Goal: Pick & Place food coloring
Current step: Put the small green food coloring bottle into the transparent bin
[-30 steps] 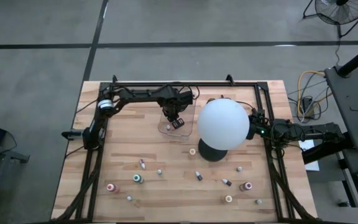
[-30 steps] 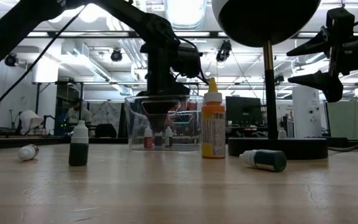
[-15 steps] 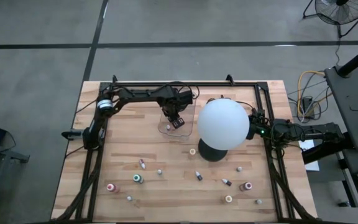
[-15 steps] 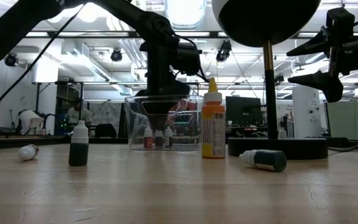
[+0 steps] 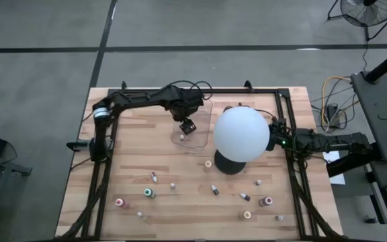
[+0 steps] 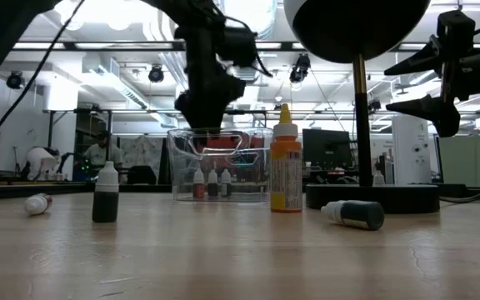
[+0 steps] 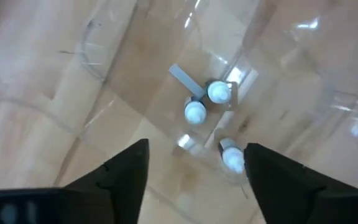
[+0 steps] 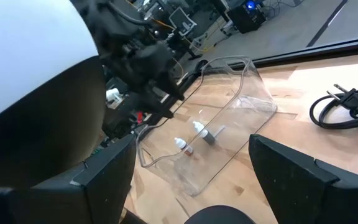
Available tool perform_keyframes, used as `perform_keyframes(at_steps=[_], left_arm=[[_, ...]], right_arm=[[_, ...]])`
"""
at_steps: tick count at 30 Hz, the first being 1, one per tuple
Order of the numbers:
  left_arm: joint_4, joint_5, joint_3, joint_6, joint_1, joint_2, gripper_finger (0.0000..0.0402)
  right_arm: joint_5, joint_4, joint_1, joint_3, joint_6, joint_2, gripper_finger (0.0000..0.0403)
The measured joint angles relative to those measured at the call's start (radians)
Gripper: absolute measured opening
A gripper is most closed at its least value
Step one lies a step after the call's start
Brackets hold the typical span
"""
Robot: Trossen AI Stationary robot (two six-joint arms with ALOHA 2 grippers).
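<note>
Three tiny white-capped food coloring vials stand upright close together inside the clear tray. The other bottles are scattered over the near half of the table, some standing, some tipped over, including a tall orange one and a dark green one.

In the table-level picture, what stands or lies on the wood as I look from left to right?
Small bottle lying on its side → upright dark-green bottle with white cap → clear plastic tray holding small bottles → tall orange bottle → dark bottle lying flat.

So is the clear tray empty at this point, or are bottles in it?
Not empty. The clear tray holds three small bottles standing upright side by side; the left wrist view shows their three white caps from above.
</note>
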Motion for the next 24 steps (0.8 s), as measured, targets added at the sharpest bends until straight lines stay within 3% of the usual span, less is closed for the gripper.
perform_keyframes(at_steps=[4, 12, 24], left_arm=[[-0.035, 0.004, 0.000, -0.015, -0.020, -0.081, 0.0266], [-0.137, 0.003, -0.046, -0.111, -0.100, -0.258, 0.0270], [-0.133, -0.016, -0.309, -0.248, -0.284, -0.499, 0.0270]], right_arm=[[-0.002, 0.000, 0.000, 0.000, 0.000, 0.000, 0.0302], [-0.003, 0.000, 0.000, 0.000, 0.000, 0.000, 0.0302], [-0.002, 0.001, 0.000, 0.000, 0.000, 0.000, 0.0302]])
